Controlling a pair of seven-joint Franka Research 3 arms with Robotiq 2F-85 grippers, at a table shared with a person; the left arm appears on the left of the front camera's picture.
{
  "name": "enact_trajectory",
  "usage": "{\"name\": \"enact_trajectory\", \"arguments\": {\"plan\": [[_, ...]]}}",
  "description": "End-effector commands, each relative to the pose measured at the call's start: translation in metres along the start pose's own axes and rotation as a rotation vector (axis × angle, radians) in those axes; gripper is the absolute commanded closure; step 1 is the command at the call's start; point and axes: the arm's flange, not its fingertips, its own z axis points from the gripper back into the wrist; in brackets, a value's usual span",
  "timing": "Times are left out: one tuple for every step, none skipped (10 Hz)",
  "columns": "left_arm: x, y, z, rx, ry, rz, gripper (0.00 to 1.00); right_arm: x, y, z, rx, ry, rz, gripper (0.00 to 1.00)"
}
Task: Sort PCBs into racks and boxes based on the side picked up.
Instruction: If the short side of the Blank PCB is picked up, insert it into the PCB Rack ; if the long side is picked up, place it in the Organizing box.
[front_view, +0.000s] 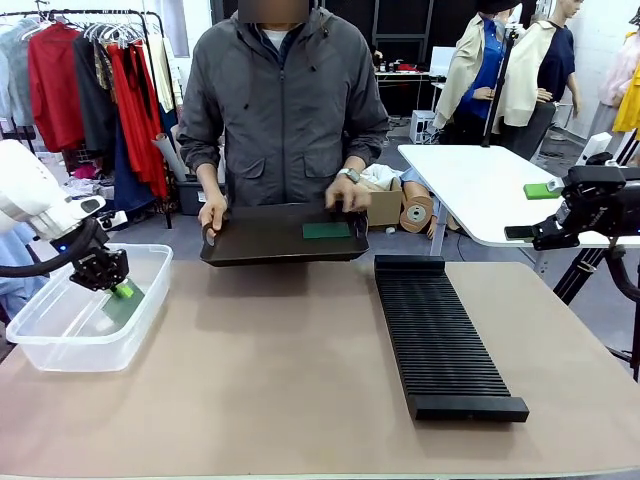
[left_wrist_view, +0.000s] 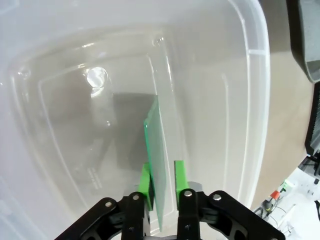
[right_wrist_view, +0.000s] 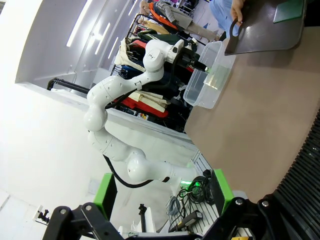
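Thin green PCB (left_wrist_view: 157, 145) (edge-on, upright)

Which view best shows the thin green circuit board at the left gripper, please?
Left wrist view: the circuit board stands close, edge-on, between the left gripper's pads. Front view shows it small; right wrist, a distant green smudge.

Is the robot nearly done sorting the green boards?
Not yet. Done: no boards stand in the rack. In hand: the left gripper has one board between its pads, on edge inside the clear tub; whether it has let go is unclear. Left: another board waits on the person's tray. The right gripper is open, holding nothing.
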Motion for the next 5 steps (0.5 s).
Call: {"name": "enact_trajectory", "arguments": {"plan": [[-0.003, -0.006, 0.010, 0.026, -0.020, 0.004, 0.27, 0.001, 0.002, 0.000, 0.005, -0.005, 0.009, 0.00], [-0.004, -0.007, 0.013, 0.032, -0.018, 0.007, 0.07, 0.001, 0.002, 0.000, 0.005, -0.005, 0.009, 0.00], [-0.009, -0.012, 0.021, 0.075, -0.028, 0.015, 0.00, 0.001, 0.002, 0.000, 0.005, -0.005, 0.009, 0.00], [-0.015, -0.021, 0.030, 0.098, -0.041, 0.011, 0.00, 0.001, 0.002, 0.000, 0.005, -0.005, 0.009, 0.00], [-0.022, -0.028, 0.037, 0.119, -0.044, 0.011, 0.00, 0.001, 0.002, 0.000, 0.005, -0.005, 0.009, 0.00]]}}
